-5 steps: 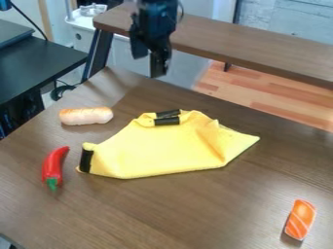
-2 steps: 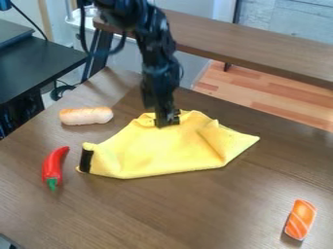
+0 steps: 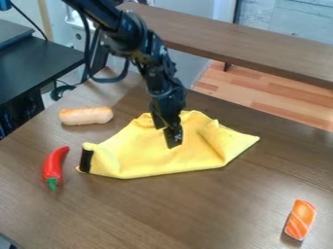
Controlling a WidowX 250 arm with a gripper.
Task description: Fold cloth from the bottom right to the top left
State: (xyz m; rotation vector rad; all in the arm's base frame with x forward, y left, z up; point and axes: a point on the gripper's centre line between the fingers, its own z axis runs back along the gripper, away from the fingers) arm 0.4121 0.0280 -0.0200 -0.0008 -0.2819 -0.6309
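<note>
On my feed, the tool (image 3: 166, 136) is over the yellow cloth (image 3: 143, 155) on the worktop (image 3: 162, 209), its fingers apart, with a red pepper (image 3: 54, 163) near the cloth.

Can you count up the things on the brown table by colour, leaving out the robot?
Yellow: 1, the cloth
Red: 1, the chili pepper
Orange: 1, the salmon piece
Pale tan: 1, the bread-like roll
Total: 4
</note>
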